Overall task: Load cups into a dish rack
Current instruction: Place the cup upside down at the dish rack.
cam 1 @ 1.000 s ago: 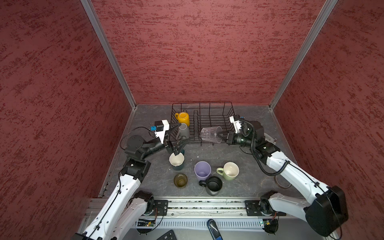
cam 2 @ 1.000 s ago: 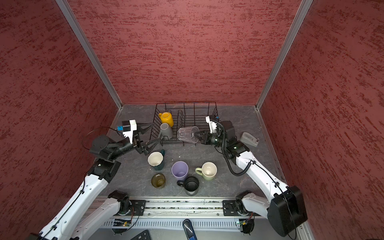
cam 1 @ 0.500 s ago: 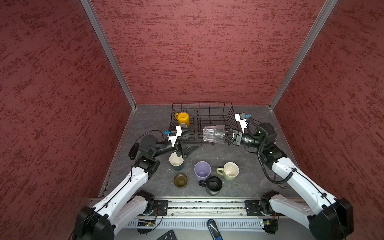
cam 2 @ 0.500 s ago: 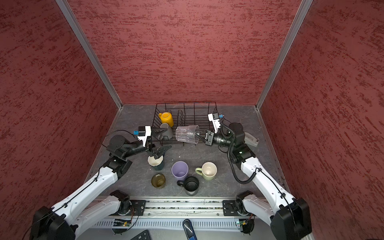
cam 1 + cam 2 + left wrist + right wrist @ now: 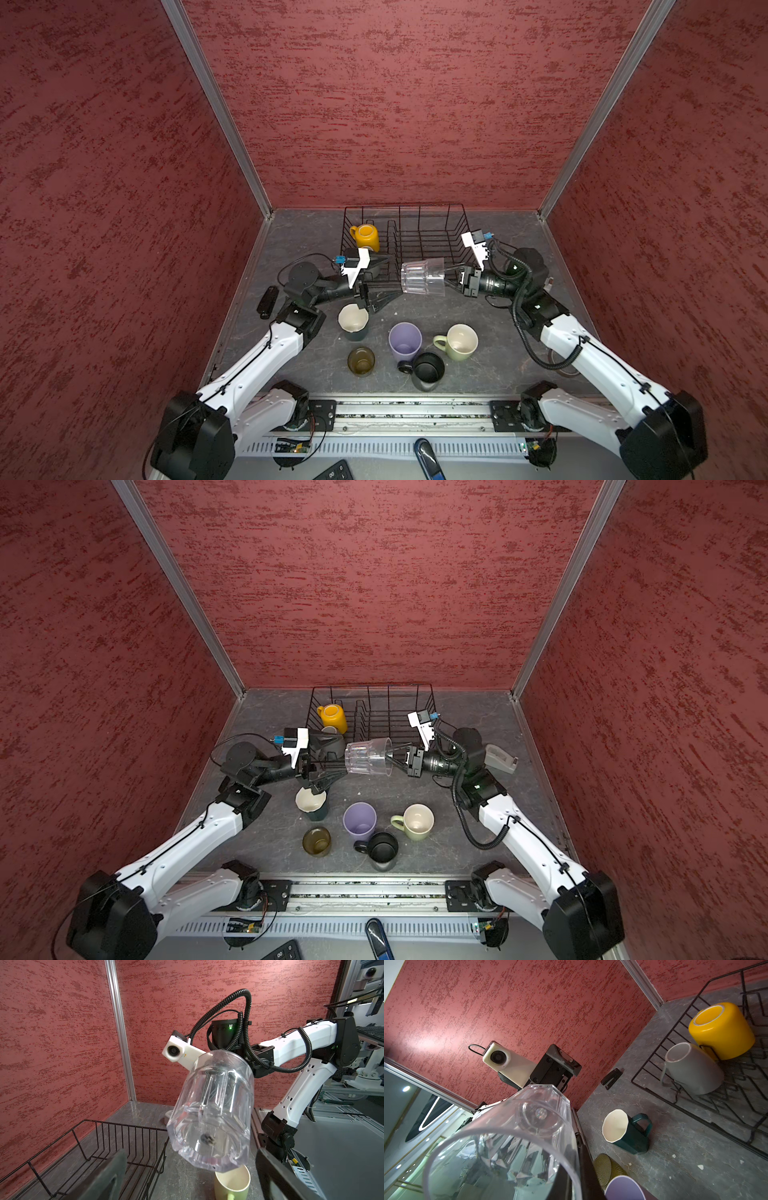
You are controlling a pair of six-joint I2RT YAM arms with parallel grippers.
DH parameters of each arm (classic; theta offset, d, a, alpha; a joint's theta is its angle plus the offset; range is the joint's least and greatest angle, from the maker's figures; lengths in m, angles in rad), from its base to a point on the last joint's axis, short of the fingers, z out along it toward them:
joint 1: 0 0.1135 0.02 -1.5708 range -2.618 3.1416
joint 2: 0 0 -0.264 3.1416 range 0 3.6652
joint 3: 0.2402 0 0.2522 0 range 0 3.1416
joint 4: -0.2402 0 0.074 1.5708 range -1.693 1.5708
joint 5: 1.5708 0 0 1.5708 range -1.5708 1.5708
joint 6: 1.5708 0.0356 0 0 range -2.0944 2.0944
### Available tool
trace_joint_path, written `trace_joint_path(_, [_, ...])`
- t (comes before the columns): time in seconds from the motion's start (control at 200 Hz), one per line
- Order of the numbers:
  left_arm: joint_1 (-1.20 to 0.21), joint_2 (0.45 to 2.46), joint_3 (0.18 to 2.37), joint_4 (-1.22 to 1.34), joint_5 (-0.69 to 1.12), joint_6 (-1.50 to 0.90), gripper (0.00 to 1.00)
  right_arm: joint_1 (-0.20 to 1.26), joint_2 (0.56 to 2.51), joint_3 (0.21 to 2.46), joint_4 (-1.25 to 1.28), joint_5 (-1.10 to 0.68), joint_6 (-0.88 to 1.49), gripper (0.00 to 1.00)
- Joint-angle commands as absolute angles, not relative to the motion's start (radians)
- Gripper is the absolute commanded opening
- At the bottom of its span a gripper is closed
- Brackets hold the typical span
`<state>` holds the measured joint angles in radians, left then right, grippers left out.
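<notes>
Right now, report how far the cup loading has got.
Done: yellow mug and grey mug sit in the rack. In hand: the right gripper holds the clear glass sideways by its rim, off the table at the rack's front; the open left gripper faces its base. Left: teal mug, lilac tumbler, green mug, black mug and amber glass stand on the table.

Even overhead light, wide-angle edge distortion, blurred wrist-view foregrounds.
</notes>
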<state>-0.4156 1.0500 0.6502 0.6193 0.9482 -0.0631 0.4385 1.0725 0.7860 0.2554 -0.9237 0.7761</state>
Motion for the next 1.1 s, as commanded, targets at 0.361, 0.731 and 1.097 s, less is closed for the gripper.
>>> trace_joint_path(0.361, [-0.457, 1.14, 0.707, 0.684, 1.058, -0.073, 0.93, 0.494, 1.137, 0.8, 0.405, -0.942, 0.824, 0.0])
trace_joint_path(0.731, [-0.465, 1.167, 0.718, 0.727, 1.077, -0.086, 0.85, 0.509, 1.187, 0.801, 0.473, -0.94, 0.858, 0.0])
trace_joint_path(1.097, [-0.471, 1.175, 0.722, 0.732, 1.081, -0.098, 0.74, 0.518, 1.21, 0.796, 0.504, -0.936, 0.874, 0.0])
